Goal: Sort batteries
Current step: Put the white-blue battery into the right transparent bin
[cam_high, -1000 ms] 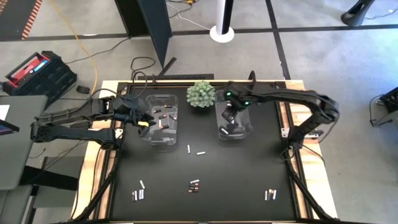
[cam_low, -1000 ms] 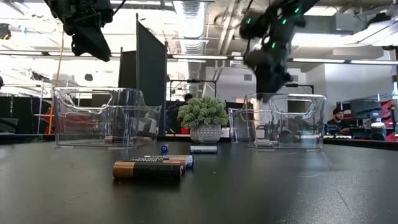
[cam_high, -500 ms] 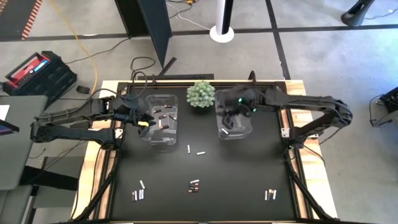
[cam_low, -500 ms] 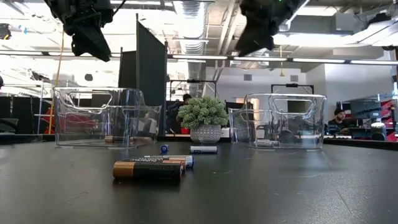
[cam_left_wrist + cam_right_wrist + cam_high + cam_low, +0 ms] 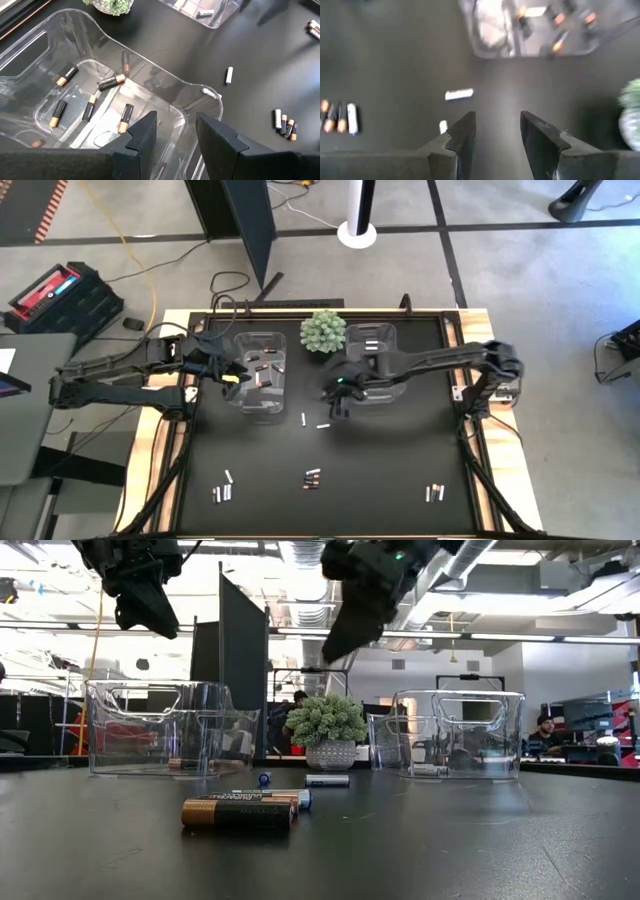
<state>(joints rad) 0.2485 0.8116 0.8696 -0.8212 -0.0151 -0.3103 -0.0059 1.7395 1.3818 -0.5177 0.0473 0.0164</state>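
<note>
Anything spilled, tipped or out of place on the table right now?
Nothing stands out. Both clear bins sit upright, the plant is upright between them, and loose batteries still lie unsorted on the mat, as expected.

Black bench [image 5: 390, 470] with wood edging. On it: left clear bin [image 5: 259, 372] holding dark copper-ended batteries [image 5: 111, 81], right clear bin [image 5: 375, 365], green spiky plant [image 5: 323, 331] between them at the back. Loose on the mat: two pale cells [image 5: 313, 421] mid-bench, small clusters near the front edge at left [image 5: 224, 490], centre [image 5: 313, 478] and right [image 5: 434, 493].
</note>
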